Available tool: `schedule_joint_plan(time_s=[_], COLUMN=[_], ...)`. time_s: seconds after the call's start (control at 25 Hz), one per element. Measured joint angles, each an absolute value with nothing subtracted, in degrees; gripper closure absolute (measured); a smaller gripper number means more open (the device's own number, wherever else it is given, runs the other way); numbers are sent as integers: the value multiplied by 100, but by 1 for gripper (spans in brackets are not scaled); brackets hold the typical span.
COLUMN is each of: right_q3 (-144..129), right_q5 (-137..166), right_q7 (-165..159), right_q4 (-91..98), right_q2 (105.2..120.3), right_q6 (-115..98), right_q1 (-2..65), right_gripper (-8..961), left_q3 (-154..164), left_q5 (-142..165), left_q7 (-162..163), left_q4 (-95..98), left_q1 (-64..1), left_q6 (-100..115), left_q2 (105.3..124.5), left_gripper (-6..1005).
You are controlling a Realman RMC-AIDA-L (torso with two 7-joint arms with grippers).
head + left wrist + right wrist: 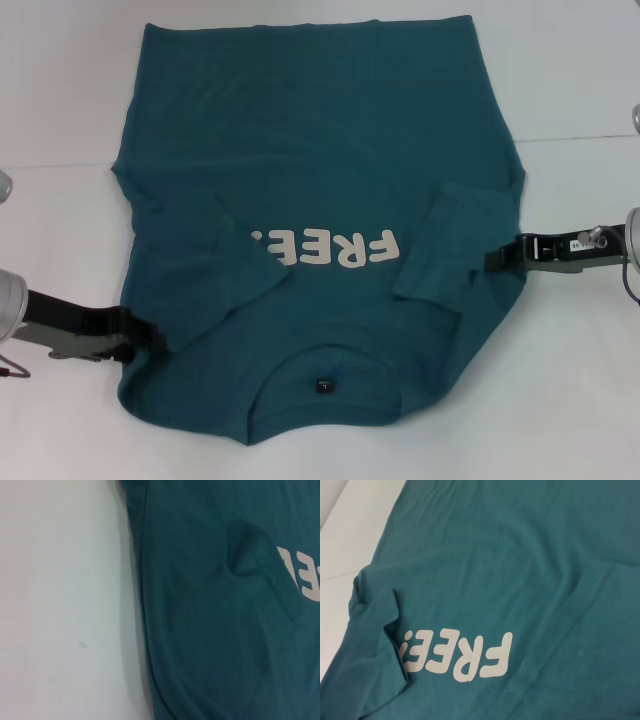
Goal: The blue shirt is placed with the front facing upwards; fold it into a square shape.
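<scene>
- Left gripper (150, 338) is seen low at the shirt's near-left edge — fingers touching or under the cloth; opening and hold cannot be told.
- The blue shirt (320, 160) lies flat on the white table (60, 90), front up, collar toward the robot, hem far; long axis runs near-to-far.
- Both sleeves are already folded inward; the side-fold step is judged in hand.
- Right gripper (495, 256) is at the right edge by the folded sleeve — grip not discernible.
- Next move likely calls for a hem-to-collar fold, both edges lifted evenly.
</scene>
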State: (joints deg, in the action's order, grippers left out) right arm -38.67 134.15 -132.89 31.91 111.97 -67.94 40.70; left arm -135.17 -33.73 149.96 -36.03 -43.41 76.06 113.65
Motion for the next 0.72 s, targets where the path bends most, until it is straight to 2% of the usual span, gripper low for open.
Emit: schedule_joint_plan(time_s=[0.56, 0.72], right_q3=[-3867, -3865], right_q5=[13328, 13326], right_q7=[-13239, -13224], right_q4=[3190, 3190], right_q2=[11197, 11197], right_q6=[-6794, -6794], right_q1=[4076, 4074], right_gripper=[917, 917], left_q3=[-13518, -13493], left_q5=[-3216, -3216], left_q7=[15003, 14948], left_q4=[-3613, -3614], left_q1=[-4351, -4351], left_q6=[7478, 7455], left_q2=[11364, 11364], left_gripper=[619, 738])
